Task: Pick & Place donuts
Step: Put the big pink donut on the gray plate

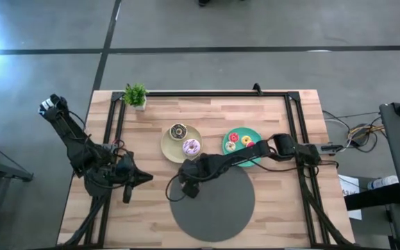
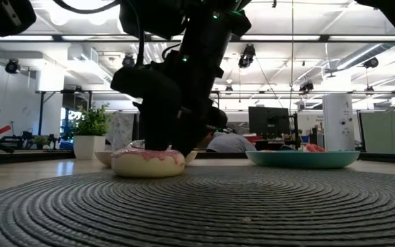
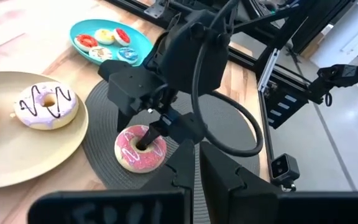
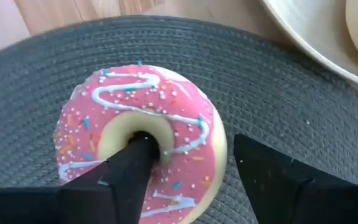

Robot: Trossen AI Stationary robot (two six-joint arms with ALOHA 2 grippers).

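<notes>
On the grey mat (image 1: 214, 208), the pink donut (image 4: 138, 140) lies flat; the right hand (image 4: 191, 171) straddles its rim, spread wide, gripping nothing. Best close on the rim, gripping it for lifting.

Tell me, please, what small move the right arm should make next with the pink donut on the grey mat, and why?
Probably close on the donut's rim. The right gripper stands open, one finger in the hole of the pink donut and one outside its rim, and the donut lies flat on the grey mat. It looks not yet grasped, so closing should grip it for lifting.
</notes>
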